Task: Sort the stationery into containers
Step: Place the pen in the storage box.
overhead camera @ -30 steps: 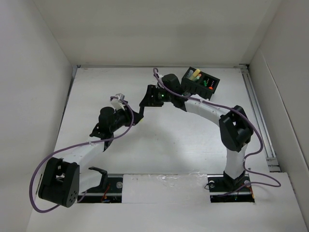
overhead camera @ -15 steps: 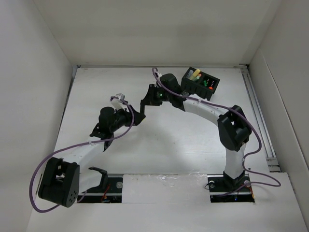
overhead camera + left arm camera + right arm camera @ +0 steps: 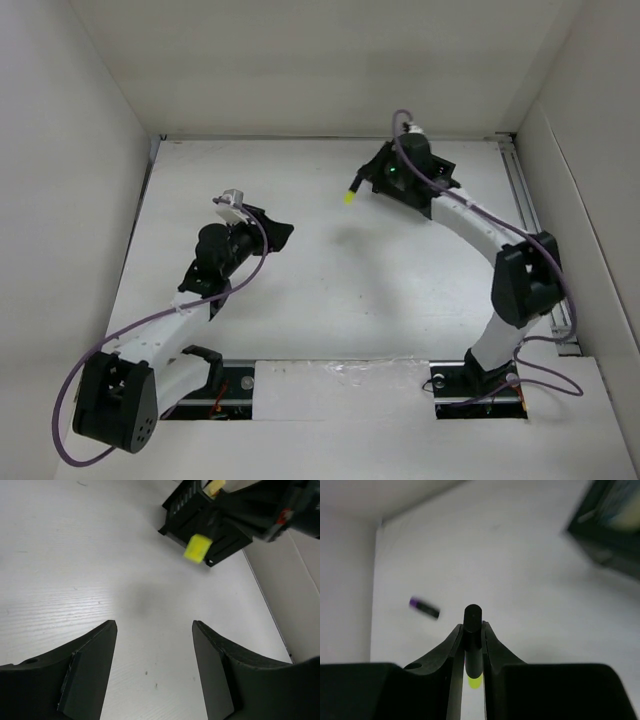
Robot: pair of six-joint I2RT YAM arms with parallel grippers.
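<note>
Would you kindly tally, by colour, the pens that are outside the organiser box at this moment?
Yellow-capped pen, gripped in the right pincer: 1
Purple pen, lying on the table: 1
Total: 2

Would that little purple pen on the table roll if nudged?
Probably: the purple pen looks round and lies flat on the smooth table, so a sideways nudge may roll it. It seems short and stiff, so likely easy to lift.
</note>
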